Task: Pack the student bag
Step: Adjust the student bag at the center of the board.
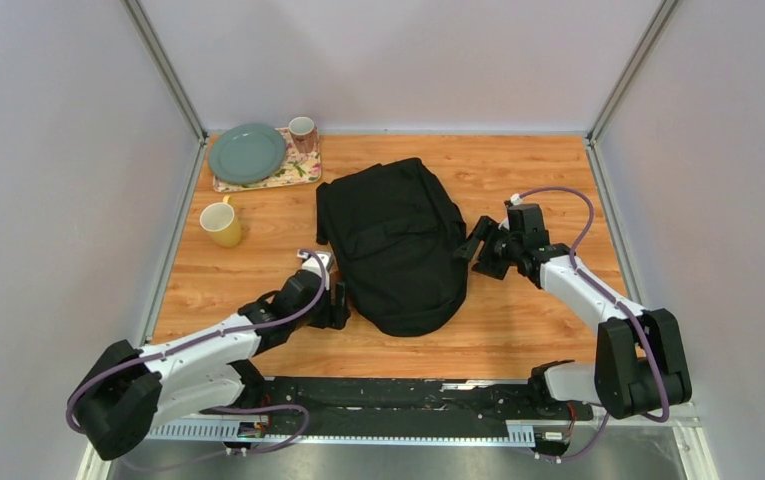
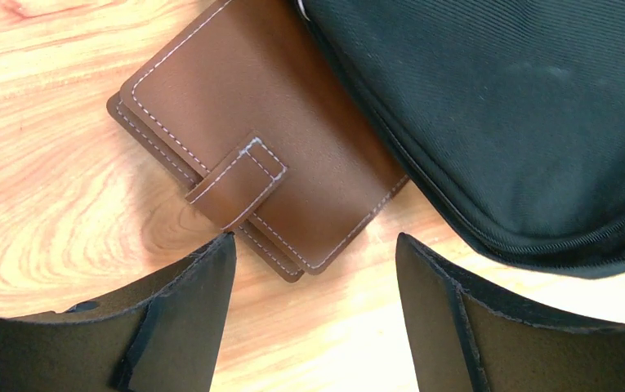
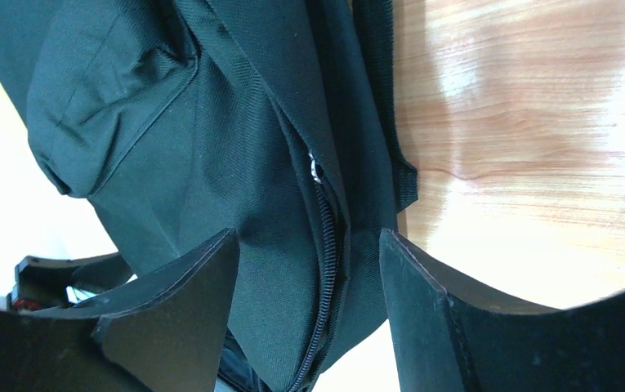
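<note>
Counter (image 1: pixel 518 170): orange wood-grain.
Walls (image 1: pixel 408 60): pale grey.
Student bag (image 1: pixel 394 245): black, centre.
Left jaws: open by brown wallet (image 2: pixel 268 155).
Right jaws: open at bag zip.

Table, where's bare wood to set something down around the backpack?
Bare wood: the far right corner behind the right gripper; the near strip before the backpack; the patch in front of the yellow mug. Crowded: the far left, with plate and pink mug, and beside the left gripper, where the wallet touches the backpack.

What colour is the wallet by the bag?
The wallet is brown with pale stitching, clearest in the left wrist view.
</note>
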